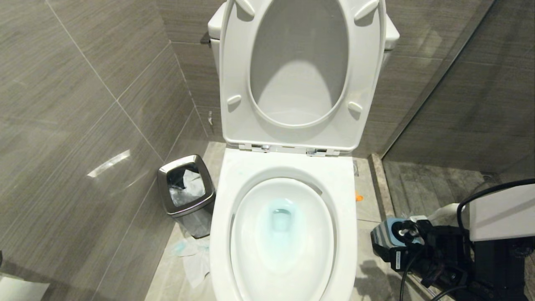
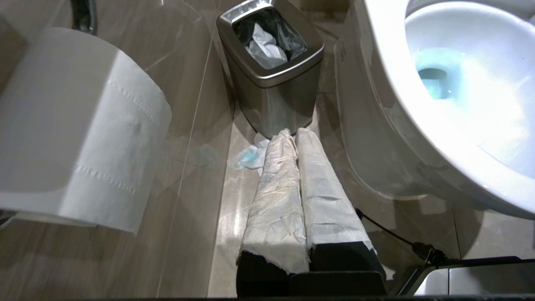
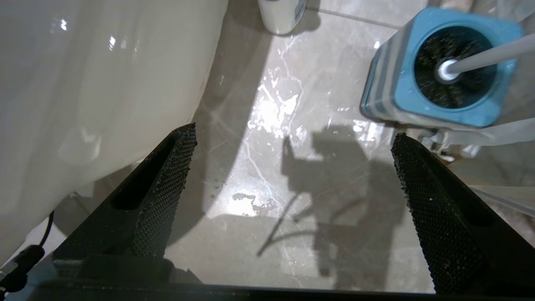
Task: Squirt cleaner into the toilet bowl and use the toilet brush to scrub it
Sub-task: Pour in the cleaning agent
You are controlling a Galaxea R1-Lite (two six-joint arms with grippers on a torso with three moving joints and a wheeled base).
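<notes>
Beside the toilet bowl (image 1: pixel 282 234), a steel bin (image 1: pixel 187 188) holds seemingly crumpled paper.

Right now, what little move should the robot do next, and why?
Probably bring the open right gripper over to the toilet brush handle. The toilet bowl already shows blue cleaner around its drain, the brush sits in its holder untouched, and the gripper hangs beside it over bare floor.

Head cam looks steeply down from above onto the toilet bowl (image 1: pixel 282 234). Left wrist cam sits low near the floor, sharing that bowl and the waste bin (image 1: pixel 187 188). Right wrist cam faces the floor close up by the toilet brush (image 3: pixel 480 56).
</notes>
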